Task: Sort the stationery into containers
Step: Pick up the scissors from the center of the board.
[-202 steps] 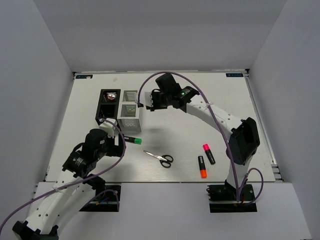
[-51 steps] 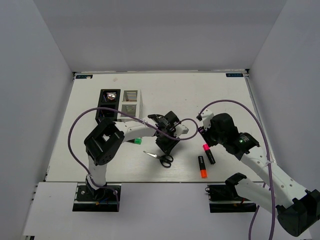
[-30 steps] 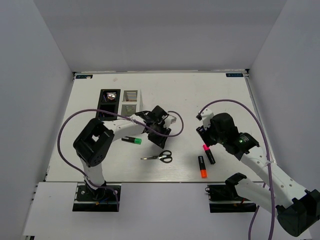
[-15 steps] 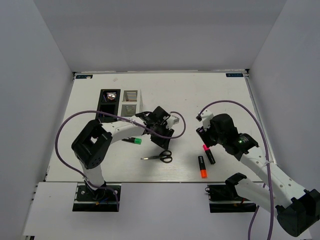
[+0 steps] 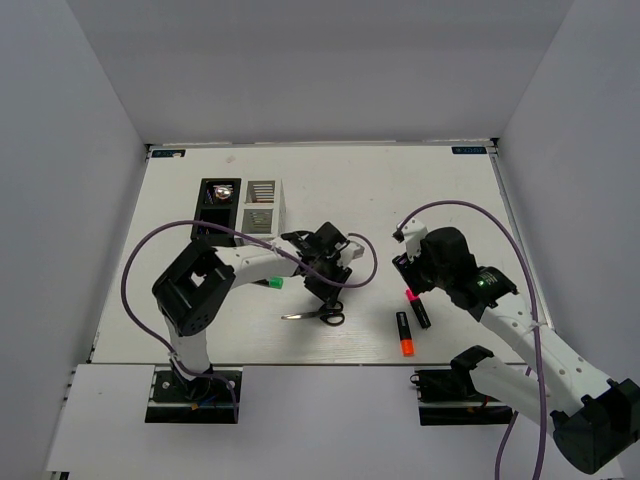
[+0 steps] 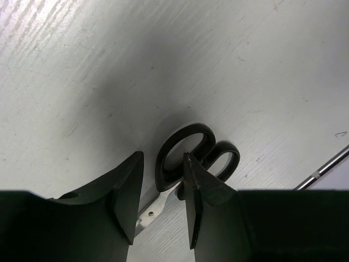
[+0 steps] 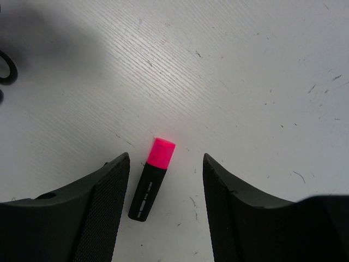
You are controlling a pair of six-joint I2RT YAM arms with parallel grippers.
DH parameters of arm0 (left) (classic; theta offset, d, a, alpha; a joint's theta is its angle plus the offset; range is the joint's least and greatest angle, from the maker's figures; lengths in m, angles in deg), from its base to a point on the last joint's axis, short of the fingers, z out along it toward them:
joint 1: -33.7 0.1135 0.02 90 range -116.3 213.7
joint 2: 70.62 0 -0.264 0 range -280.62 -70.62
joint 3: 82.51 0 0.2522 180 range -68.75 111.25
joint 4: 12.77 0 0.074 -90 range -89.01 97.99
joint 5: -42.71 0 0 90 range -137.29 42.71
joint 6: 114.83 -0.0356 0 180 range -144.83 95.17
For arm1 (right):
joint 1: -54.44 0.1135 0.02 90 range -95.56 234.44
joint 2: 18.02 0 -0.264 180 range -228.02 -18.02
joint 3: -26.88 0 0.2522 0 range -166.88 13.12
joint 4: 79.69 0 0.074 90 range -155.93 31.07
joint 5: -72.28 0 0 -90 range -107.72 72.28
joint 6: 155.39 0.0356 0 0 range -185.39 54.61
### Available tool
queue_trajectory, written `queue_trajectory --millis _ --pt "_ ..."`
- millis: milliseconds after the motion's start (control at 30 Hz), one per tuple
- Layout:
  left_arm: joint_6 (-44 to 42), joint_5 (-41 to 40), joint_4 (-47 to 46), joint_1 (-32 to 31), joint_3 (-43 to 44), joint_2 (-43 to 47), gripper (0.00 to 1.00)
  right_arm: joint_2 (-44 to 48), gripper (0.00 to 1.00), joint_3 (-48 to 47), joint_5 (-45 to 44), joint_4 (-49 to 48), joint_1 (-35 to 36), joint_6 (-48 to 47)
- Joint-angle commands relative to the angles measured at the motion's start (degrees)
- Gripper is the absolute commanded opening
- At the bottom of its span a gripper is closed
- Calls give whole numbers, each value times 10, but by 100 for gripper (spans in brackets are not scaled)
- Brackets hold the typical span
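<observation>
Black-handled scissors [image 5: 318,316] lie flat on the table, blades pointing left. My left gripper [image 5: 328,298] hangs open right over their handles. In the left wrist view, one finger tip [image 6: 192,180] stands in the nearer handle ring of the scissors [image 6: 170,164], and that ring's side lies between the jaws. My right gripper [image 5: 408,281] is open above the pink-capped marker [image 5: 416,307]. In the right wrist view this gripper [image 7: 165,158] straddles the marker [image 7: 151,183] without touching it. The black container [image 5: 205,222] and the white container [image 5: 277,215] stand at the back left.
A green-capped marker [image 5: 267,282] lies left of the scissors, under the left arm. An orange-capped marker [image 5: 403,336] lies just in front of the pink one. The left arm's purple cable [image 5: 365,262] loops over the table between the two grippers.
My left gripper has moved right, from beside the white container to over the scissor handles. The scissors have turned a little, the markers have stayed put, and the right arm has moved from the back middle to over the pink-capped marker.
</observation>
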Motion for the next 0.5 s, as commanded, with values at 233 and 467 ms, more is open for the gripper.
queue_trajectory --millis 233,467 --pt "-27 -118 7 -39 -10 -15 40 13 60 -1 12 -11 -7 -1" --pt "-33 -178 27 -64 -10 -43 34 13 60 -3 13 -9 -8 -2"
